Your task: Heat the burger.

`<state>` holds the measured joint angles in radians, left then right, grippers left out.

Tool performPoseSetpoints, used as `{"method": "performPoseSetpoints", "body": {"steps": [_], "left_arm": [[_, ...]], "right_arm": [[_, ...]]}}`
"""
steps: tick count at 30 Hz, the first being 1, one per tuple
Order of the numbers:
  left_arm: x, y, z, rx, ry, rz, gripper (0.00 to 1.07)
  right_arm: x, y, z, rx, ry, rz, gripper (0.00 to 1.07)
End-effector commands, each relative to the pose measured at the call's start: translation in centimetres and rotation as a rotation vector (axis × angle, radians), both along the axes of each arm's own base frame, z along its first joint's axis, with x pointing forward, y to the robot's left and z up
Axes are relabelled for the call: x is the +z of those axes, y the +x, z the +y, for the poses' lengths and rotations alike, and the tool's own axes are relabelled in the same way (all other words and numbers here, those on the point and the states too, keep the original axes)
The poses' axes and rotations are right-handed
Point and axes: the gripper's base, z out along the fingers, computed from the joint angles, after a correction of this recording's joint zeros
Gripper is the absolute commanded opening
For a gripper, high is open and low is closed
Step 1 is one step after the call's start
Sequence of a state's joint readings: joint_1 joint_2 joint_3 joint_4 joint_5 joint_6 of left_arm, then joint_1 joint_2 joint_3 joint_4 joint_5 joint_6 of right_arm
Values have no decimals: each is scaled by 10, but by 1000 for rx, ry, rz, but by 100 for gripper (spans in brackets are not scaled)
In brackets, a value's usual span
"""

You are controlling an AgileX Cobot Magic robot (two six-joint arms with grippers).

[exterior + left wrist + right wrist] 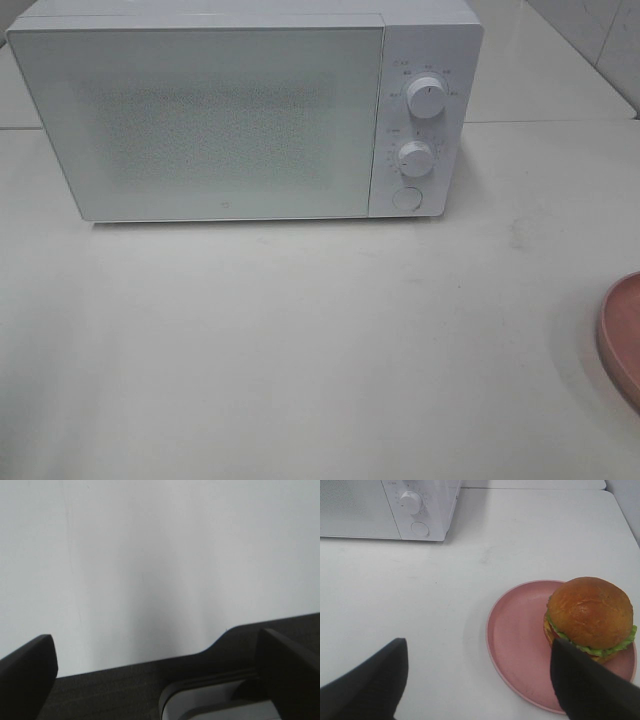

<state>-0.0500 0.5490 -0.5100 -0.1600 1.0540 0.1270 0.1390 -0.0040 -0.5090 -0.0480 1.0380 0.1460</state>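
Currently both hands are empty, jaws wide apart. Burger point(590, 616) sits on plate point(517, 635) on table point(420, 595), just ahead of right hand point(477, 680); left hand point(155, 670) faces bare table.

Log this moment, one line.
microwave: door shut | burger: on plate | left tool: open, empty | right tool: open, empty

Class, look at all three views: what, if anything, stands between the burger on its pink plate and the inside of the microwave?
The microwave door is shut, so it blocks the way in. The burger sits on the pink plate to the right; nothing visible lies on the white table between them.
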Motion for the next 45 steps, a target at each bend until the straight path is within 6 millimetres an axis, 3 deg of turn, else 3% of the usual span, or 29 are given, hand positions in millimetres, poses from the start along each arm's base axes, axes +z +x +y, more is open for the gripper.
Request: {"method": "performPoseSetpoints", "body": {"steps": [1, 21, 45], "left_arm": [[3, -8, 2, 39, -8, -63, 101], [19, -86, 5, 41, -53, -582, 101], [20, -87, 5, 41, -53, -586, 101]], "right_arm": [[-1, -4, -1, -6, -4, -23, 75], [-1, -4, -1, -6, -4, -23, 75], [-1, -3, 0, -6, -5, -20, 75]]}}
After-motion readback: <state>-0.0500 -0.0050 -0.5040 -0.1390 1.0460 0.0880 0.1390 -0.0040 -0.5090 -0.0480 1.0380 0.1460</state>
